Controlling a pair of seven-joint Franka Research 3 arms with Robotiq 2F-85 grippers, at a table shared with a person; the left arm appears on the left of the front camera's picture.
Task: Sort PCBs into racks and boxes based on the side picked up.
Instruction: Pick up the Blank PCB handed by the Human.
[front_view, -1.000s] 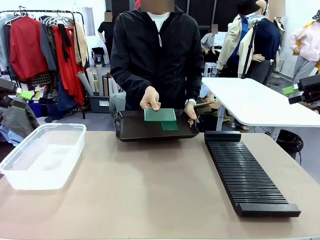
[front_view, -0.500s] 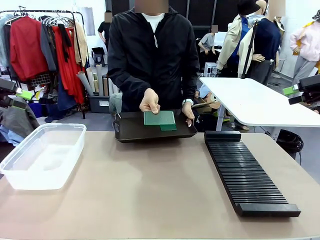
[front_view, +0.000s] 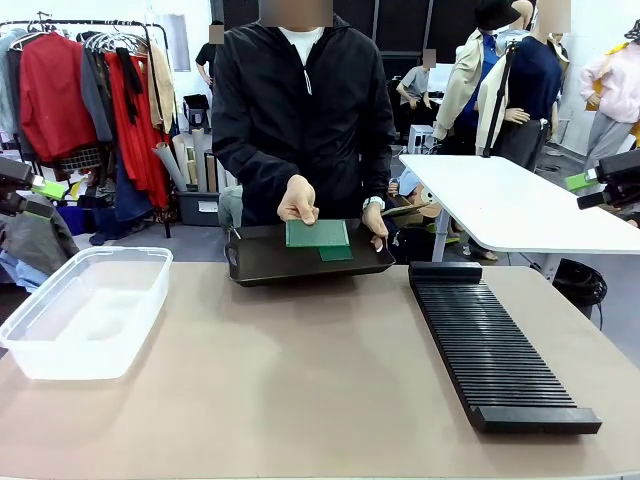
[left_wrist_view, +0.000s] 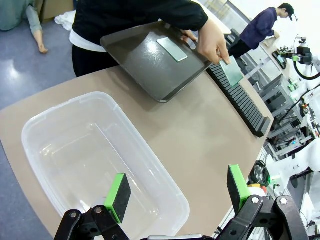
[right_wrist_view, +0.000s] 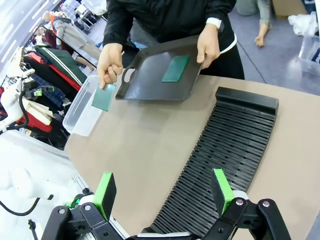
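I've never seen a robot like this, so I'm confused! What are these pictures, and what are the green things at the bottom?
It is one moment seen by three cameras. The front picture looks across a brown table at a person. The other two come from cameras on the robot's two wrists, each looking out past that arm's own jaws. The green pads are the tips of those jaws. Both pairs stand wide open and hold nothing.

On the table are a clear plastic tub and a long black rack with many narrow slots. The person grips a dark tray with one hand, and a green circuit board lies on it. The other hand pinches a second green board and holds it up, clear of the tray.
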